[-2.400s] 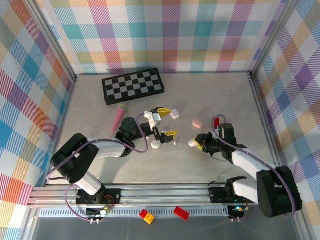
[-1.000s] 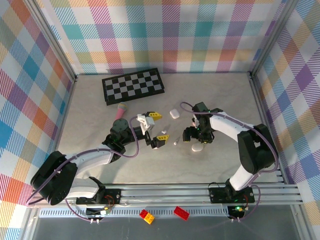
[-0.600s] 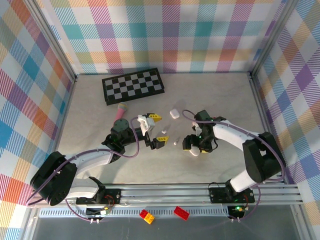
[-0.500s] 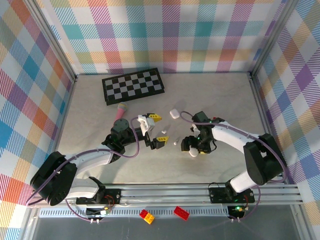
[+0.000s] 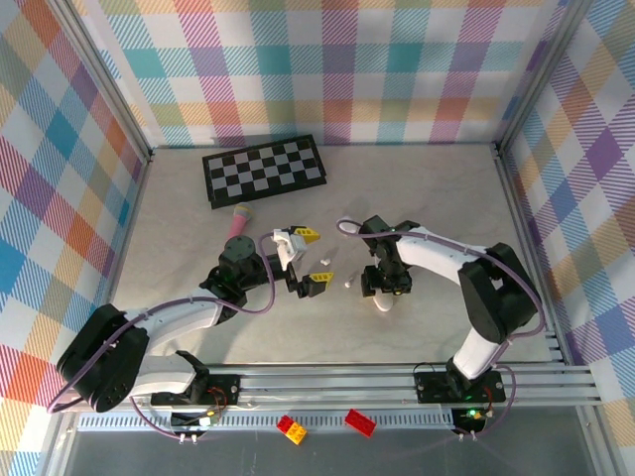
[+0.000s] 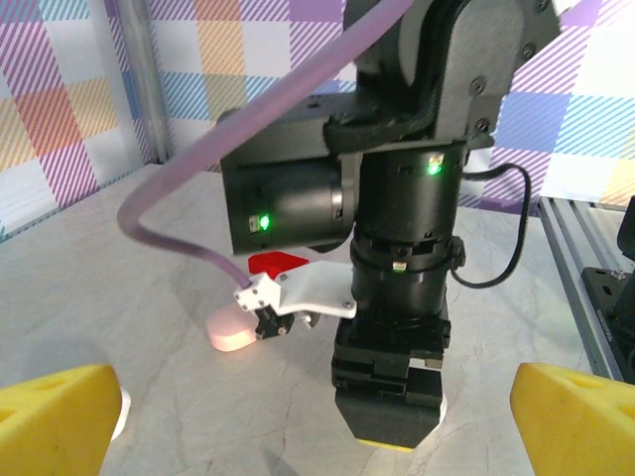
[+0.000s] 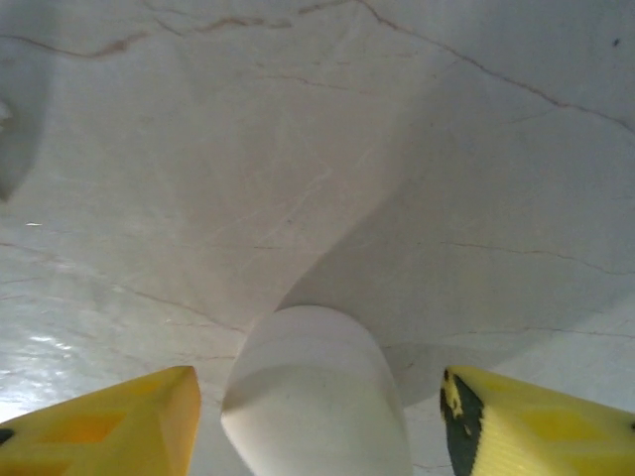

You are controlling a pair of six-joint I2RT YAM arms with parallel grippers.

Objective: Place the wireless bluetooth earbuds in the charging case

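The right hand (image 7: 317, 387) straddles the white case (image 7: 313, 416) on the surface (image 7: 298, 149), half open, gripping nothing yet. To pick it up, it must next close squarely. The left hand (image 5: 310, 260) gapes empty.

Bottom edge crops what looks like a case (image 7: 316, 397).

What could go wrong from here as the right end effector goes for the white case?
1. The smooth white pebble-shaped case sits between the open fingers of the right end effector with gaps on both sides. Being rounded, it may squirt out rather than be gripped.
2. A tiny white plastic earbud lies close beside that end effector. A sliding case or finger might knock it away.
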